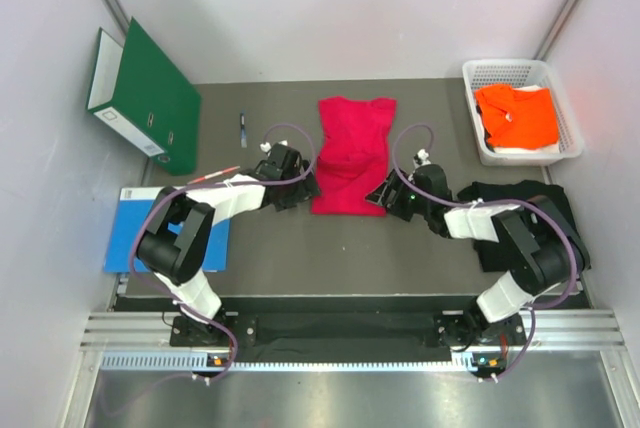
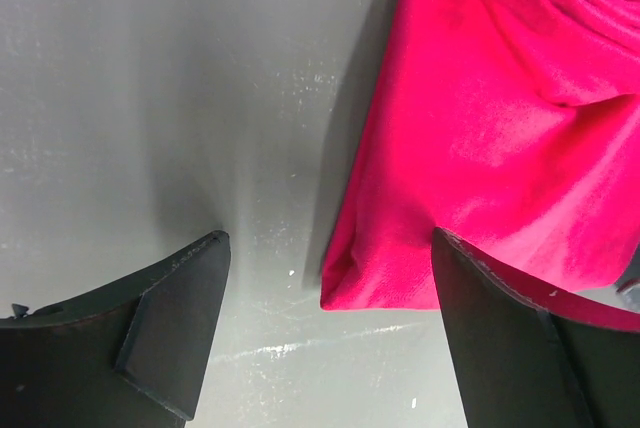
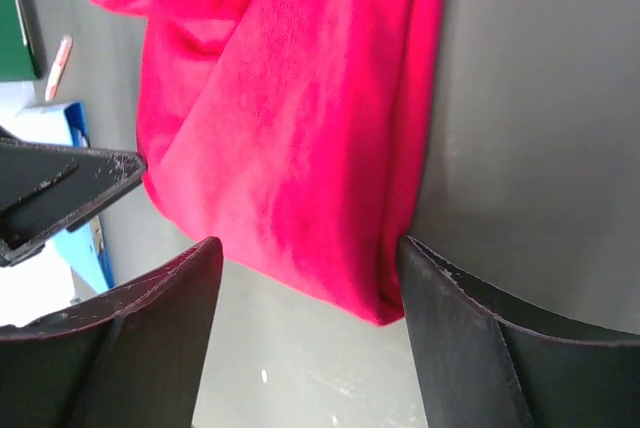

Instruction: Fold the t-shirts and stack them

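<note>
The crimson t-shirt (image 1: 352, 153) lies as a long folded strip on the middle of the dark mat. My left gripper (image 1: 306, 189) is low at its near-left corner, open; that corner (image 2: 345, 283) sits between the fingers, closer to the right one (image 2: 500, 328). My right gripper (image 1: 379, 195) is low at the near-right corner, open, with the corner (image 3: 375, 293) between its fingers and the right finger (image 3: 470, 338) against the cloth's edge. The black t-shirt (image 1: 535, 198) lies folded flat at the right, partly under my right arm. The orange t-shirt (image 1: 517, 115) is in a basket.
A white basket (image 1: 475, 73) stands at the back right. A green binder (image 1: 148, 98) leans at the back left, and a blue sheet (image 1: 125, 233) lies flat beside my left arm. A dark pen (image 1: 242, 130) and a red pen (image 1: 212, 175) lie left of the crimson shirt.
</note>
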Robot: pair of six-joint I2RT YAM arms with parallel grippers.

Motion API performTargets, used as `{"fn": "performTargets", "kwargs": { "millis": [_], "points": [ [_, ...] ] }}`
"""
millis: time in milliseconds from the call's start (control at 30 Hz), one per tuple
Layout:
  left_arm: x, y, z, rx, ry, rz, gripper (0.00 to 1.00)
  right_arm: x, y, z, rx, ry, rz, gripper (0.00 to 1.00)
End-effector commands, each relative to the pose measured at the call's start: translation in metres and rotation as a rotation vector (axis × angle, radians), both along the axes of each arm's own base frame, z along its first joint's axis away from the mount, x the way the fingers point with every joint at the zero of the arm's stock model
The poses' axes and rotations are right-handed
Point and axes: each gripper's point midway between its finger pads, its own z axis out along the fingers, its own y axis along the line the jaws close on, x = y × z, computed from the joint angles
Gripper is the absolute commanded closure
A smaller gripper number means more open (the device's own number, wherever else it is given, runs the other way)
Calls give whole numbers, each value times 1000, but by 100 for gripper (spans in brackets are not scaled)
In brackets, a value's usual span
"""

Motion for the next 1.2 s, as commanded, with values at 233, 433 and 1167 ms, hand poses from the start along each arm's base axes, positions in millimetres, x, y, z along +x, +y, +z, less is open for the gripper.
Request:
{"fn": "performTargets", "kwargs": {
  "millis": [233, 433, 1167],
  "points": [
    [-32, -18, -24, -42, 92, -69, 42, -34, 3, -20, -53, 141, 24, 51],
    [-47, -25, -50, 11, 194, -76, 100, -36, 12, -26, -49, 159, 56, 89],
    [-123, 9, 58, 5, 85, -169, 100, -120, -18, 52, -96, -50, 189, 100]
  ]
}}
